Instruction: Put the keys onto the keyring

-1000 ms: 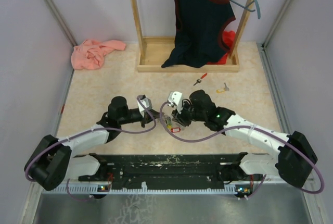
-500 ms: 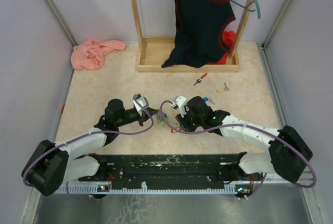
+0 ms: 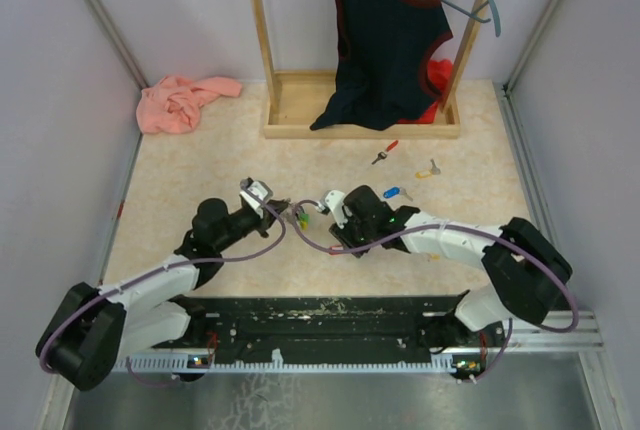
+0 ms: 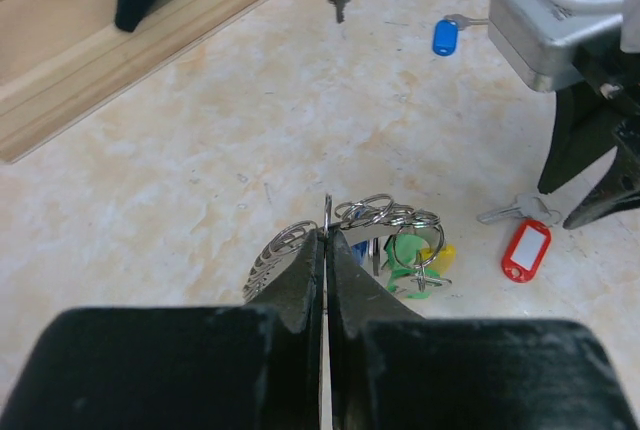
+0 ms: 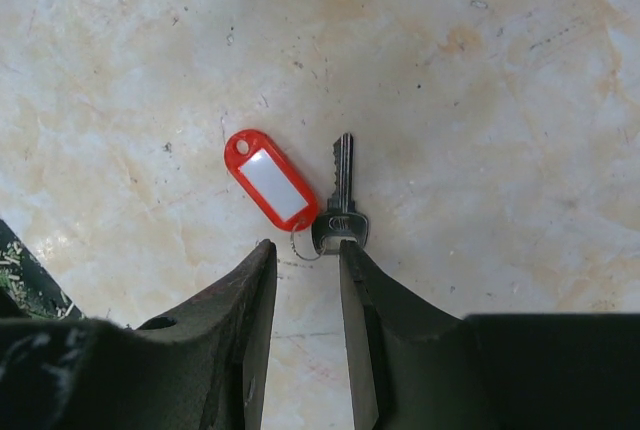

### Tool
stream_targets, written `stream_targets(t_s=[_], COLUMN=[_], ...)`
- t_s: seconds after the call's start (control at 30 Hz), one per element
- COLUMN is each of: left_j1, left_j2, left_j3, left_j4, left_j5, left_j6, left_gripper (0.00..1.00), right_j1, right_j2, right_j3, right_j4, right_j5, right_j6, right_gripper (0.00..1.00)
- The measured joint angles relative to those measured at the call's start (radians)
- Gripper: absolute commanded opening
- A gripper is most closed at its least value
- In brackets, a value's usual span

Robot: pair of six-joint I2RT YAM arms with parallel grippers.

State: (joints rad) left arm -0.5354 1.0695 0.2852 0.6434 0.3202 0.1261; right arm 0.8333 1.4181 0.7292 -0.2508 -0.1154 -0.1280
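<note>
My left gripper (image 4: 326, 238) is shut on the keyring (image 4: 375, 218), a grey loop of metal rings with green and yellow tags, and holds it low over the floor; both show in the top view, the gripper (image 3: 283, 212) and the keyring (image 3: 300, 217). A silver key (image 5: 342, 208) joined by a small ring to a red tag (image 5: 271, 179) lies flat on the floor. My right gripper (image 5: 305, 258) is open just over it, one fingertip at the key's head. A blue-tagged key (image 3: 392, 193), a red key (image 3: 385, 152) and a yellow key (image 3: 428, 168) lie farther back.
A wooden clothes rack base (image 3: 300, 110) with a dark top (image 3: 385, 40) on a hanger stands at the back. A pink cloth (image 3: 180, 102) lies at the back left. Grey walls close in both sides.
My right gripper has swung down and now points straight at the red-tagged key on the floor. My left gripper has drawn slightly back and left with the keyring.
</note>
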Motion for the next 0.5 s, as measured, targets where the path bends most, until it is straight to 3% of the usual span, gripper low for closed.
stream_targets(t_s=[0.5], left_j1=[0.021], left_j2=[-0.06], left_j3=[-0.05], left_j4=[0.044], left_j5=[-0.178], left_j6=[-0.053], left_gripper=[0.01], right_j1=[0.071], right_j2=[0.154], right_j3=[0.101], right_j4=[-0.023], right_j5=[0.072], right_j6=[-0.086], right_gripper=[0.38])
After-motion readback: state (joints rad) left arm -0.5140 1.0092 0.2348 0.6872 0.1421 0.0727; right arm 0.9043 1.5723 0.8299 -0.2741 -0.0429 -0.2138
